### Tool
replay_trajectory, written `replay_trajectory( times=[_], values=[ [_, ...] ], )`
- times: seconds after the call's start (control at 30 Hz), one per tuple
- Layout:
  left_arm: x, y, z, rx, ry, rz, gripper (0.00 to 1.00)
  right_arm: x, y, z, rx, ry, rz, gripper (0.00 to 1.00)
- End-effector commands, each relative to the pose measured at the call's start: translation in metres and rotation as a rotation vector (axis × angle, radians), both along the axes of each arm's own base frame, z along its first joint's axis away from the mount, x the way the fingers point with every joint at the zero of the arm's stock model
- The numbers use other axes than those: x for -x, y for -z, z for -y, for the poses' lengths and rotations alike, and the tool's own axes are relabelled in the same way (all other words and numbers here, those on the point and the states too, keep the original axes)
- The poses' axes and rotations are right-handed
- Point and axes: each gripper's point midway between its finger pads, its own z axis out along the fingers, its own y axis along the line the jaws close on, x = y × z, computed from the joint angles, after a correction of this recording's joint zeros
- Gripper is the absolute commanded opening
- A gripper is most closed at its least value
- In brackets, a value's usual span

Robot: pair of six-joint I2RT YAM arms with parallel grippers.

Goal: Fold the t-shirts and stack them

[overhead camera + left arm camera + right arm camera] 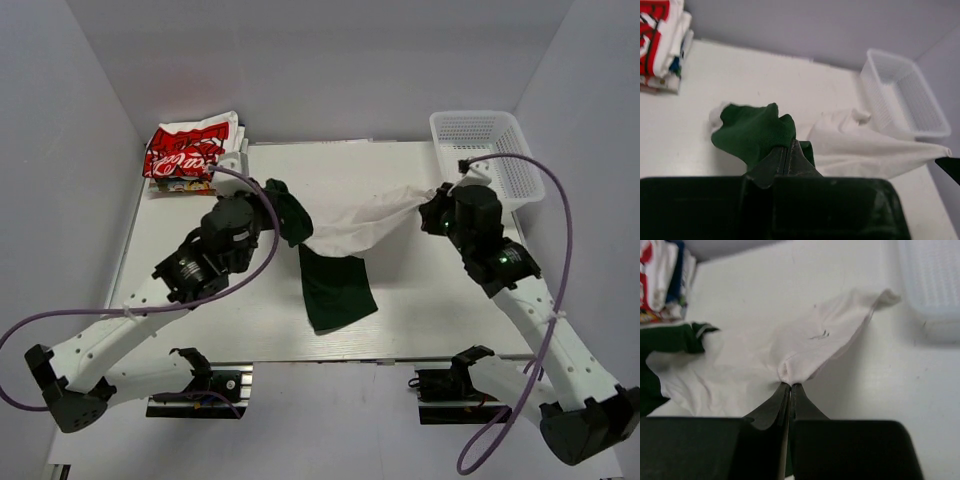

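Observation:
A white t-shirt with dark green sleeves [350,228] hangs stretched between both arms above the table's middle. One green sleeve [335,288] droops onto the table. My left gripper [785,145] is shut on the other green sleeve [752,130]. My right gripper [790,385] is shut on a bunched fold of the white cloth [825,337], close to the basket. A stack of folded t-shirts [190,155], white with red print on top, rests at the far left corner; the same stack [660,45] shows in the left wrist view.
A white mesh basket [488,152] stands at the far right corner, right behind my right gripper. White walls close in the table on three sides. Purple cables loop from both arms over the near table edge.

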Motion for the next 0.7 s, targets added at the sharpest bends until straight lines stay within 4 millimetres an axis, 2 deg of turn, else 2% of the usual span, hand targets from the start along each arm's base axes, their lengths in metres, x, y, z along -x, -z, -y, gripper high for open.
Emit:
replay_trajectory(
  times=[0.0,0.03,0.1,0.13,0.17,0.2,0.23,0.27,0.3,0.33,0.37,0.4,0.43,0.47,0.5,0.53,0.57,0.6,0.63,0.67],
  values=[
    [0.01,-0.083,-0.043,0.102,-0.113,0.167,0.0,0.004,-0.083,0.023,0.02,0.068,0.207,0.0],
    [0.014,-0.094,-0.05,0.125,-0.128,0.184,0.0,0.004,-0.094,0.03,0.028,0.098,0.235,0.0],
    [0.028,-0.128,-0.07,0.176,-0.142,0.252,0.0,0.017,-0.149,0.044,0.018,0.131,0.363,0.0],
    [0.034,-0.142,-0.077,0.206,-0.144,0.284,0.0,0.019,-0.162,0.049,0.02,0.149,0.391,0.0],
    [0.04,-0.154,-0.082,0.225,-0.131,0.311,0.0,0.029,-0.196,0.055,0.006,0.157,0.466,0.0],
    [0.051,-0.175,-0.093,0.267,-0.125,0.351,0.0,0.036,-0.211,0.06,0.014,0.157,0.504,0.0],
    [0.057,-0.188,-0.098,0.285,-0.11,0.38,0.0,0.04,-0.221,0.061,0.024,0.148,0.526,0.0],
    [0.061,-0.197,-0.1,0.302,-0.099,0.396,0.0,0.056,-0.257,0.067,-0.008,0.15,0.605,0.0],
    [0.073,-0.217,-0.111,0.331,-0.089,0.438,0.0,0.061,-0.264,0.069,0.001,0.147,0.614,0.0],
    [0.082,-0.229,-0.114,0.355,-0.058,0.466,0.0,0.066,-0.274,0.073,0.022,0.145,0.637,0.0],
    [0.086,-0.238,-0.115,0.359,-0.041,0.486,0.0,0.086,-0.308,0.083,-0.008,0.164,0.715,0.0],
    [0.099,-0.255,-0.123,0.395,-0.012,0.527,0.0,0.094,-0.318,0.088,-0.008,0.173,0.739,0.0],
    [0.109,-0.267,-0.114,0.371,0.073,0.576,0.0,0.108,-0.336,0.095,-0.011,0.176,0.784,0.0],
    [0.12,-0.277,-0.117,0.377,0.113,0.611,0.0,0.114,-0.341,0.097,-0.011,0.172,0.792,0.0],
    [0.141,-0.299,-0.121,0.406,0.187,0.677,0.0,0.141,-0.365,0.106,-0.041,0.171,0.868,0.0],
    [0.15,-0.304,-0.123,0.402,0.217,0.686,0.0,0.149,-0.372,0.103,-0.035,0.135,0.892,0.0],
    [0.169,-0.325,-0.138,0.435,0.241,0.739,0.0,0.157,-0.378,0.101,-0.041,0.106,0.916,0.0],
    [0.181,-0.334,-0.134,0.434,0.303,0.771,0.0,0.181,-0.399,0.108,-0.056,0.093,0.988,0.0],
    [0.19,-0.344,-0.134,0.439,0.338,0.801,0.0,0.183,-0.403,0.106,-0.057,0.083,0.996,0.0],
    [0.212,-0.363,-0.149,0.472,0.368,0.868,0.0,0.187,-0.408,0.106,-0.053,0.074,1.011,0.0]
  ],
)
